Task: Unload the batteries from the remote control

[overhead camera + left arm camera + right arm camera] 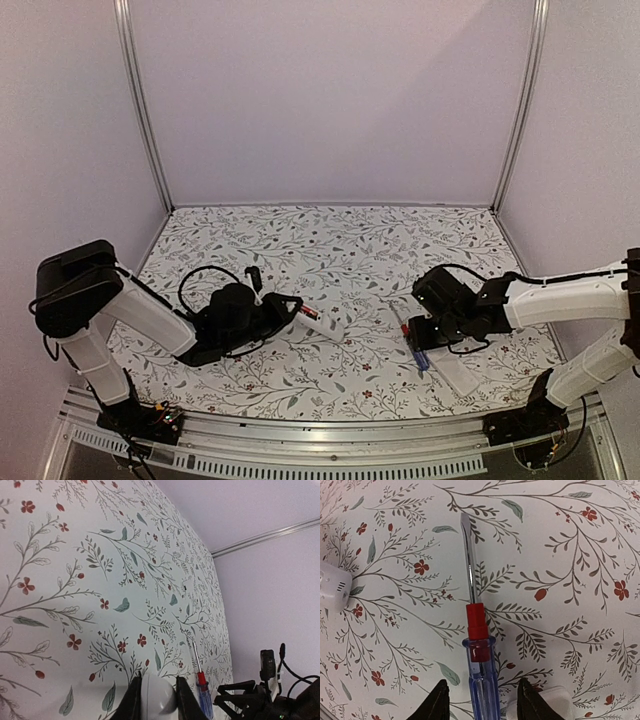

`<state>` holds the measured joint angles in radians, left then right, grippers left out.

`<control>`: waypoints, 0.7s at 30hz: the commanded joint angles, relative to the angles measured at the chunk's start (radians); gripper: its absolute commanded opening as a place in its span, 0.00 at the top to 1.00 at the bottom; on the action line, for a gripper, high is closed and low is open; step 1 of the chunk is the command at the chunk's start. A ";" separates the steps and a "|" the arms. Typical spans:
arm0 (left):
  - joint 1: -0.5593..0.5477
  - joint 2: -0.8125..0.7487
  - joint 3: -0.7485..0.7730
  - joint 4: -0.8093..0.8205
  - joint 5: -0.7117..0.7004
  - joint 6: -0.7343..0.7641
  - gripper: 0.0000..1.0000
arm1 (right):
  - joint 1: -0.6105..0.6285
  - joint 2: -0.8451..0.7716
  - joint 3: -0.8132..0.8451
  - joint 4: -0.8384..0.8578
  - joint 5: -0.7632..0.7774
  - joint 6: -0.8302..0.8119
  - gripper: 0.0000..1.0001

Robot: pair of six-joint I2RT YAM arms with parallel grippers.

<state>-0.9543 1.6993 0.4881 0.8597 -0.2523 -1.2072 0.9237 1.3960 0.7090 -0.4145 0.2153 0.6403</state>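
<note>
The remote control (322, 323) is near the middle of the floral table (330, 250), with a red battery (309, 313) showing at the end where the left gripper (291, 316) is clamped on it. Well to the right of the remote control lies the screwdriver (479, 645). The right gripper (483, 700) straddles its blue handle, fingers apart with a gap on each side.

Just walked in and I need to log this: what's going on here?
The left gripper holds the white remote near the middle of the table, with a red battery showing in it. The right gripper hangs over the screwdriver lying on the table, its fingers open on either side of the handle, not gripping it.
</note>
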 commanded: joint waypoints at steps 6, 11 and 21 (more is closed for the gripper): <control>-0.027 0.061 0.070 -0.005 0.013 -0.057 0.89 | 0.006 0.095 -0.011 0.060 0.081 0.007 0.62; -0.024 0.023 0.071 -0.083 0.018 -0.079 0.58 | 0.006 0.127 -0.012 0.102 0.077 0.003 0.64; 0.014 -0.075 0.093 -0.326 0.084 -0.065 0.17 | 0.006 0.205 0.012 0.158 0.083 -0.011 0.80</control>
<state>-0.9581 1.6779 0.5701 0.6670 -0.2043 -1.2812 0.9237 1.5669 0.7090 -0.2749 0.2775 0.6296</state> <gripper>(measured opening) 0.789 0.242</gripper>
